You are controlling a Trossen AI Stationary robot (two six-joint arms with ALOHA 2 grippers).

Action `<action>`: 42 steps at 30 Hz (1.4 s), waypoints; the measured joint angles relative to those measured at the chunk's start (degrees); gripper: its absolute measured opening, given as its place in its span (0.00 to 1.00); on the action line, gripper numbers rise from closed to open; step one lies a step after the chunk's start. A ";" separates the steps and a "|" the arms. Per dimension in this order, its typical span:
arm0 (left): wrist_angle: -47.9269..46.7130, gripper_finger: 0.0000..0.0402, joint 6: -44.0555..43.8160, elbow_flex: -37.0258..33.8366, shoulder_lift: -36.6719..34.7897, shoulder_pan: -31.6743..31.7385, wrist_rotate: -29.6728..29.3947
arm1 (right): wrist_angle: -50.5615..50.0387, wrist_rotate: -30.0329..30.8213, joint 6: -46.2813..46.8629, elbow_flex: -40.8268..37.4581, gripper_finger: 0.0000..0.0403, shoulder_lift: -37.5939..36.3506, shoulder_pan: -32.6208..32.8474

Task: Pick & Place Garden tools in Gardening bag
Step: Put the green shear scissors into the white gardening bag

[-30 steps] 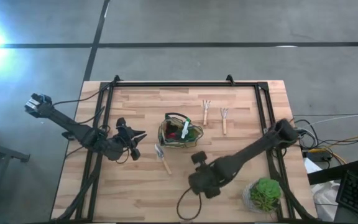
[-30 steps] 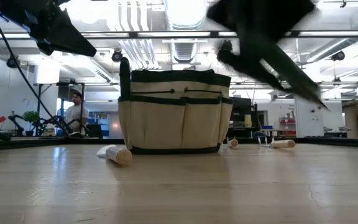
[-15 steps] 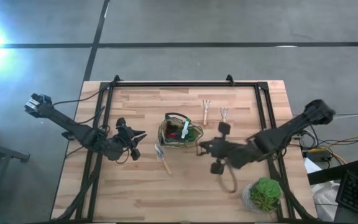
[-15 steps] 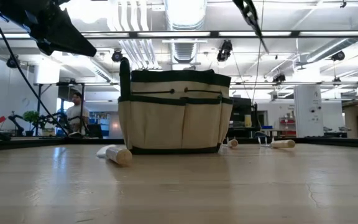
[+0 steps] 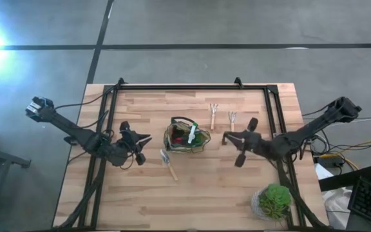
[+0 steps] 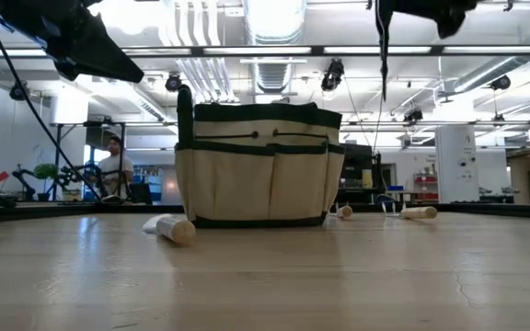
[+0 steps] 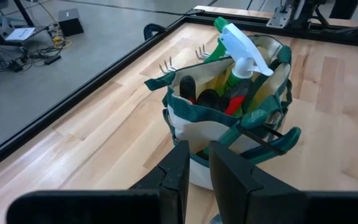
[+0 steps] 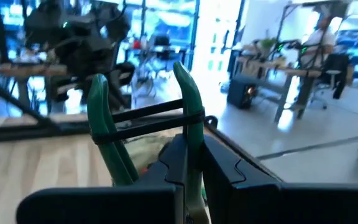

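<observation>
Table (image 5: 192, 193) of light wood is seen from above, with a dark arm at each side. Gardening bag (image 5: 185, 136) is set upright near the table's middle. It is packed with a green spray bottle (image 7: 241, 43), whose white top sticks out above the rim, and a red-and-black tool (image 7: 232, 102) beside dark handles.

Potted plant (image 5: 275, 201) is placed at the near right corner, well apart from the bag.

Left gripper (image 5: 145, 140) is held just left of the bag and pointed at it. Its fingers (image 7: 176, 171) are drawn nearly together with nothing between them.

Right gripper (image 5: 226, 136) is held just right of the bag, above the table. It is clamped on a green-handled tool (image 8: 104, 130), whose two handles are tied by a dark band.

Wooden-handled trowel (image 5: 169, 164) is laid flat on the table, near the bag on the left arm's side.

Two wooden-handled forks (image 5: 214, 116) (image 5: 232, 124) are laid side by side on the far side of the right gripper, apart from the bag.
</observation>
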 joint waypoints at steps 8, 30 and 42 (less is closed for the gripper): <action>0.02 0.16 -0.55 0.00 0.02 0.04 -0.74 | 15.79 -0.20 -2.00 -9.73 0.04 -0.72 -2.18; 0.50 0.16 -1.46 0.00 0.02 0.17 -2.22 | 18.91 -12.86 1.11 -11.47 0.04 2.22 -10.79; 0.46 0.16 -1.57 0.00 0.02 0.17 -2.22 | 22.32 -20.11 2.76 -11.47 0.04 5.78 -15.88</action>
